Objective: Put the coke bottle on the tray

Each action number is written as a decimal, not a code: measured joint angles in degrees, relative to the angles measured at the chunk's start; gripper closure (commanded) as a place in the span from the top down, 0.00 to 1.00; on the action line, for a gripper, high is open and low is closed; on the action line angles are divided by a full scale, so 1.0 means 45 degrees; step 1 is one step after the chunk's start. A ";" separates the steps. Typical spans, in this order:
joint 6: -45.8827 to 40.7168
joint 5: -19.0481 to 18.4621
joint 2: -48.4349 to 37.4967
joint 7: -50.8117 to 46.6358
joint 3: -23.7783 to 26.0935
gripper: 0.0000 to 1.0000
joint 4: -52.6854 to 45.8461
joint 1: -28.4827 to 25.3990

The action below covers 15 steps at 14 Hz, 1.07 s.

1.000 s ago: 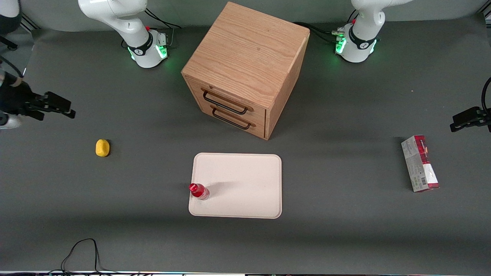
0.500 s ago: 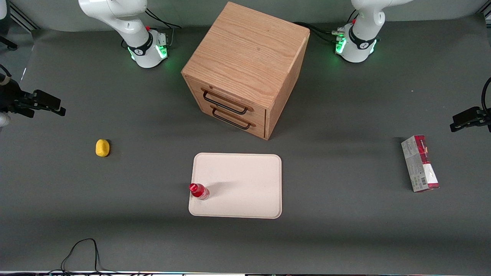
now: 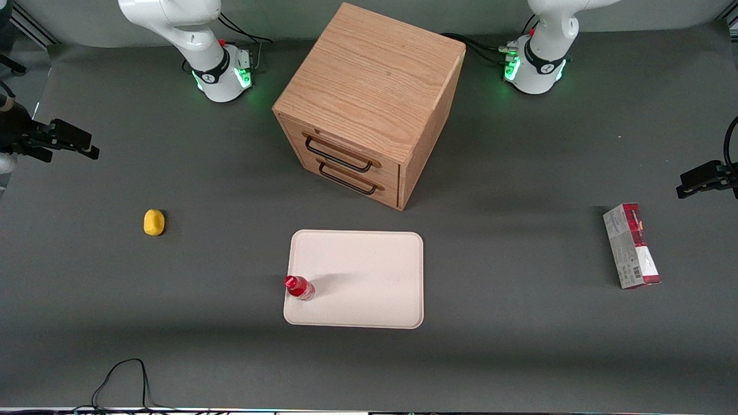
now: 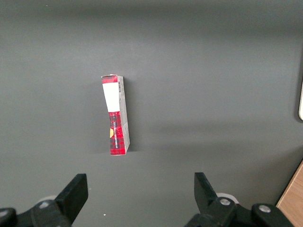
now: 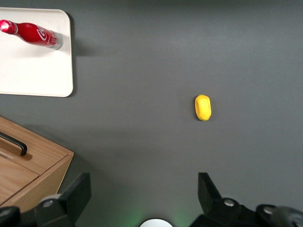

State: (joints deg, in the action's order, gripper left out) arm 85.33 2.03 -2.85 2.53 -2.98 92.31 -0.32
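The coke bottle [image 3: 299, 287], slim and red with a red cap, stands upright on the tray [image 3: 369, 271], in the corner nearest the front camera on the working arm's side. The right wrist view shows the coke bottle [image 5: 33, 34] with white script, resting on the cream tray [image 5: 33, 71]. My gripper [image 3: 86, 151] hangs high over the working arm's end of the table, well away from the tray. In the wrist view my gripper [image 5: 143, 185] is open, with only bare table between its fingers.
A wooden two-drawer cabinet [image 3: 369, 98] stands farther from the front camera than the tray. A small yellow object [image 3: 154, 222] lies between my gripper and the tray. A red-and-white carton [image 3: 631, 246] lies toward the parked arm's end. A black cable [image 3: 124, 374] loops at the front edge.
My gripper has drawn back toward the working arm's end of the table and away from the front camera, then nearly stopped. The bottle and tray have not moved.
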 measured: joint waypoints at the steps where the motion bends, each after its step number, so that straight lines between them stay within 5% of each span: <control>1: 0.0000 0.0000 -0.0005 0.0000 0.0054 1.00 0.0006 -0.0011; 15: 0.0162 -0.0621 -0.0004 -0.0001 -0.0248 1.00 0.0007 -0.0280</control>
State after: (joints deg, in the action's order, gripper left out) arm 86.06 -0.77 -2.87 2.53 -4.09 92.34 -1.57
